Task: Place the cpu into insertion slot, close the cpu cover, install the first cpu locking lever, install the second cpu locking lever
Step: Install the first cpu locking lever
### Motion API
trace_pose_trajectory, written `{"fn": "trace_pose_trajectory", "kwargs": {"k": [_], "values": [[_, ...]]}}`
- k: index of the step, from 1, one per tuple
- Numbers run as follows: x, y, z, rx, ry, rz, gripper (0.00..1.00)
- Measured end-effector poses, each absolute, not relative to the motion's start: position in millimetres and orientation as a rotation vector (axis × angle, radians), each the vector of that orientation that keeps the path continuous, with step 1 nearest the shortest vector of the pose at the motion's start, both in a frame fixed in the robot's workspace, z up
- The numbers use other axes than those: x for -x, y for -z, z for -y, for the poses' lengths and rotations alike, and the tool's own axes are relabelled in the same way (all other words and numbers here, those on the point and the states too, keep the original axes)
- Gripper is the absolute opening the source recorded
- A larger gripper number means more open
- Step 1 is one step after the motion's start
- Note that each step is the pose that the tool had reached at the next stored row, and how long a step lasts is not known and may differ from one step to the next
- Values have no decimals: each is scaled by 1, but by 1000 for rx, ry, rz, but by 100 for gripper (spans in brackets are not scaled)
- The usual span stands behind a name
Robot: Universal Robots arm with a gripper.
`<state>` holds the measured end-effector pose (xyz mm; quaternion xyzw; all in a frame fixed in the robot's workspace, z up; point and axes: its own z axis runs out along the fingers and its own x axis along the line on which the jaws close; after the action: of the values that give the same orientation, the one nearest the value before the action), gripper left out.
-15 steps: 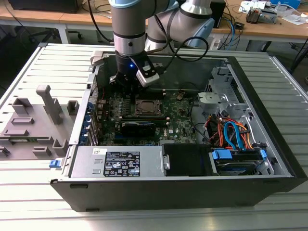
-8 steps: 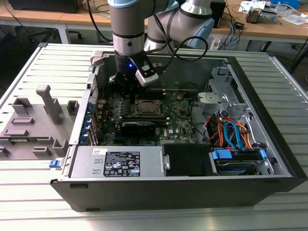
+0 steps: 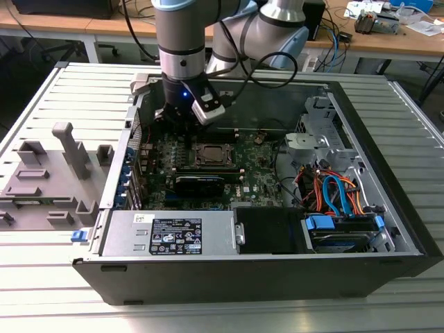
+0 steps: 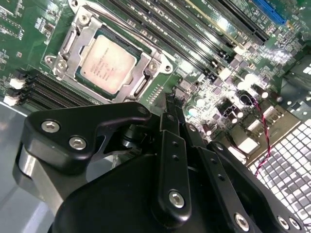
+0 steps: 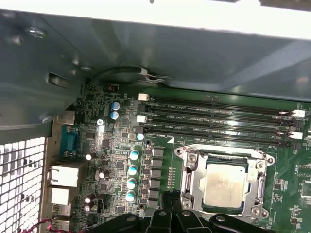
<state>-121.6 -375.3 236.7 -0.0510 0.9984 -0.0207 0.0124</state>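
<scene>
The arm is reaching down into the open computer case [image 3: 388,208], which is lying on its side on the slatted table [image 3: 41,277]. In the exterior view the gripper [image 3: 182,119] is hanging over the green motherboard [image 3: 260,177], just toward the exterior view's left of the socket. In both wrist views its black fingers [image 4: 171,114] are pressing together at the tips with nothing between them, poised just beside the socket's edge.

The cpu [image 4: 107,64] is already sitting in the insertion slot [image 3: 210,154], its silvery top facing up, also clear in the first wrist view [image 5: 224,185]. The cpu cover [image 5: 193,180] is lying down flat around it, framing the chip through its window. A thin wire locking lever [image 4: 127,30] is running along one side of the socket; whether it is latched I cannot tell.

Long black memory slots [image 5: 218,120] are lining up just beside the socket. Further along the case, orange and blue cables [image 3: 336,191] are bunching near the drive bay, and a grey fixture [image 3: 55,173] is resting on the table outside the case.
</scene>
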Motion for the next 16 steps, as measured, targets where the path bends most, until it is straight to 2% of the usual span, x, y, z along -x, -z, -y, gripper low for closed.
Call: {"fn": "trace_pose_trajectory", "kwargs": {"k": [16], "values": [[122,-258,371,159,74,-3112,11]]}}
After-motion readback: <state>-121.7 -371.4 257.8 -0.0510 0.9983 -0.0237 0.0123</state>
